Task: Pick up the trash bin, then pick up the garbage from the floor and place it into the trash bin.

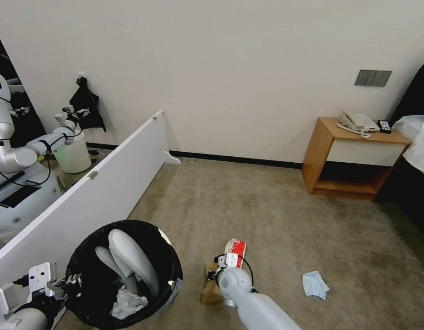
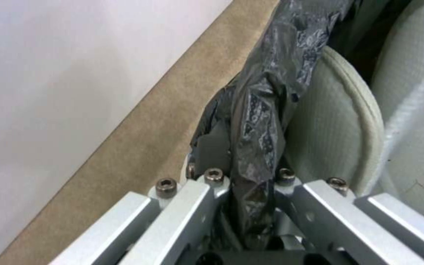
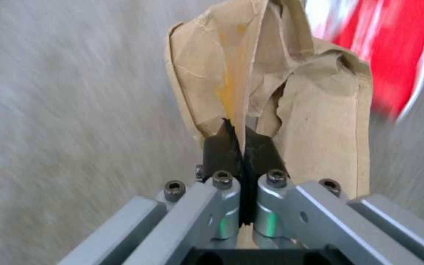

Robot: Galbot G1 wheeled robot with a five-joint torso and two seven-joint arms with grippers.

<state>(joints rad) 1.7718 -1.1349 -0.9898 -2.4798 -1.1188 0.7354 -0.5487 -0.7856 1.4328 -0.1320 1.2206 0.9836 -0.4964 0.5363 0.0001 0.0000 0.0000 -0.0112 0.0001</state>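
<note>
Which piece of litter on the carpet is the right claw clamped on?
The brown paper bag: the right claw is shut on its edge. The red packet lies just beyond it, and the blue mask lies apart, untouched.

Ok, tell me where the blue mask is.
In the head view the pale-blue mask lies flat on the carpet, on the robot's right, beyond the right arm and apart from the brown paper bag.
</note>
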